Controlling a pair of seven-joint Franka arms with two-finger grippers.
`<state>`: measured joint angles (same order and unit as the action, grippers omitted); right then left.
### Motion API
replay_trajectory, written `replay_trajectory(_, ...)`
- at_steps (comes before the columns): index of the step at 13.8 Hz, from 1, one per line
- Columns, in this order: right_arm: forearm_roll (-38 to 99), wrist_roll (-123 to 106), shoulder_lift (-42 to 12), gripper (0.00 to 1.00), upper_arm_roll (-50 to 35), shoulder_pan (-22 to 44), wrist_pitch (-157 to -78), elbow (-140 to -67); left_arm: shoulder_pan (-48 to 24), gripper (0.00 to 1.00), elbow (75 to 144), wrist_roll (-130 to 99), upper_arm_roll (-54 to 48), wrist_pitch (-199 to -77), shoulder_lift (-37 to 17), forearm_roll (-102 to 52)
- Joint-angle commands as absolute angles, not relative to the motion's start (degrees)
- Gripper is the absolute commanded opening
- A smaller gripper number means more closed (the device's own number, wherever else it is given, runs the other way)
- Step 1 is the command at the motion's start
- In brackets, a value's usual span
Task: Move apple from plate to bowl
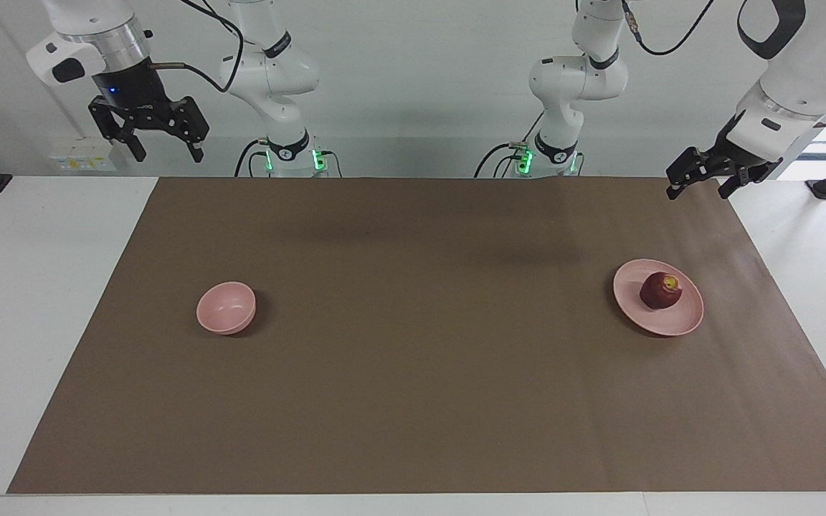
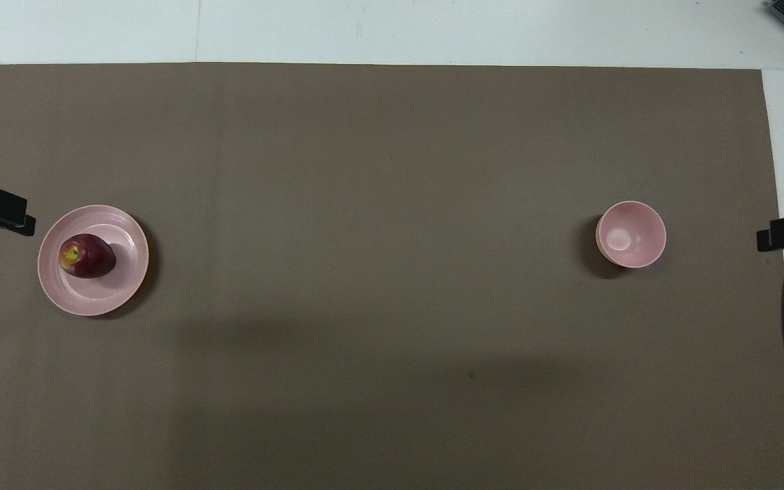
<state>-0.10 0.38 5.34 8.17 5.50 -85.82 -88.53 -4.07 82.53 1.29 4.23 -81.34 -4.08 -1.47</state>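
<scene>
Brown paper covers most of the white tabletop [image 1: 40,301]; on it, at the right of the facing view and the left of the overhead view, sits the pale pink plate [image 1: 685,315] with the dark red apple [image 1: 661,290] resting on it, yellowish patch turned upward; the apple lies slightly off the plate's centre. The small pink bowl [image 1: 226,307] stands well apart from the plate, left of centre in the facing view, toward the right arm's end, with nothing visible inside it. The left end effector [image 1: 700,185] hangs in the upper right of the facing view over the paper's corner, fingers apart, gripping nothing; the right end effector [image 1: 167,147] hangs in the upper left, raised, fingers also spread and gripping nothing.
</scene>
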Motion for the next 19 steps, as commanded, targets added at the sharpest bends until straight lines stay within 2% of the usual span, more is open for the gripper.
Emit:
replay_trajectory(1,0.0,-0.1,6.0,1.0,7.9,4.7,-86.4,-89.1,-4.3,1.0,84.0,1.3,4.3,-82.7,-3.0,-1.4)
replay_trajectory(12,0.4,-0.2,6.0,1.0,7.9,4.8,-85.8,-88.9,-4.2,1.0,83.8,1.4,4.3,-81.8,-2.6,-1.5)
replay_trajectory(19,0.4,-0.2,6.0,1.0,7.9,4.7,-85.8,-88.9,-3.5,1.0,87.8,1.9,4.2,-84.1,-1.8,-1.5)
